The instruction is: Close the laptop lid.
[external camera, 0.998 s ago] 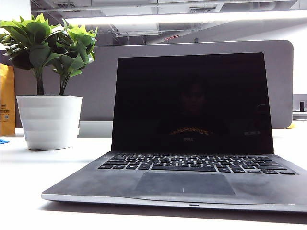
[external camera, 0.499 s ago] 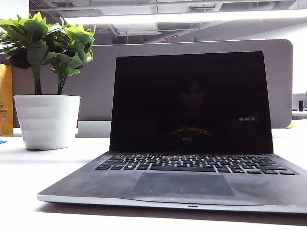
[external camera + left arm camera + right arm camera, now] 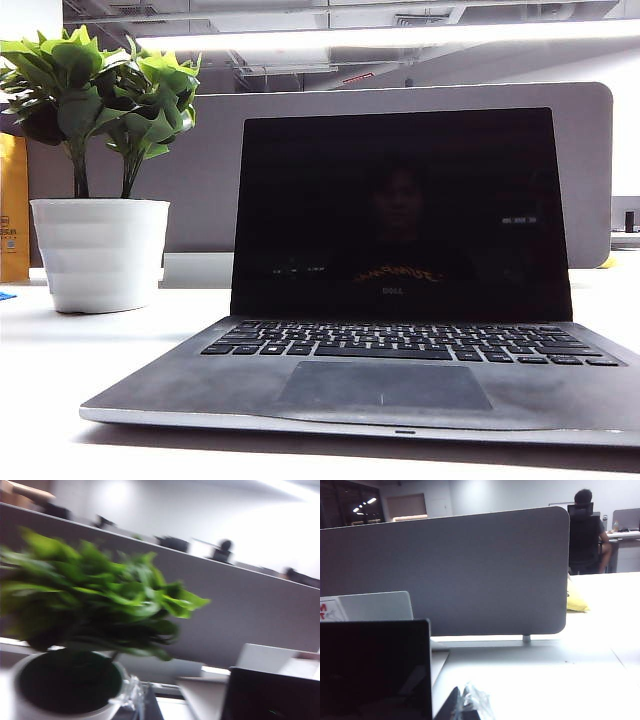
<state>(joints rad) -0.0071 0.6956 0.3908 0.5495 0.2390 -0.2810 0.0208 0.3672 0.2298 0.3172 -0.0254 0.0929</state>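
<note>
Lid [image 3: 400, 215]: we're seeing it standing upright.
Left gripper [image 3: 134, 700], right gripper [image 3: 465, 705]: shut, empty.
Risk: pot [image 3: 98, 253] at nine o'clock getting clipped.

a: where's the left gripper [image 3: 135, 700]?
b: only a blurred, clear-wrapped fingertip shows at the edge of its wrist view; the jaws are shut on nothing.
a: and the right gripper [image 3: 467, 702]?
b: same, a dark tip in crinkled wrap. neither arm appears in the exterior view.

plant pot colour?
Plain white plant pot, faint horizontal ribbing; clearest in the exterior view.
</note>
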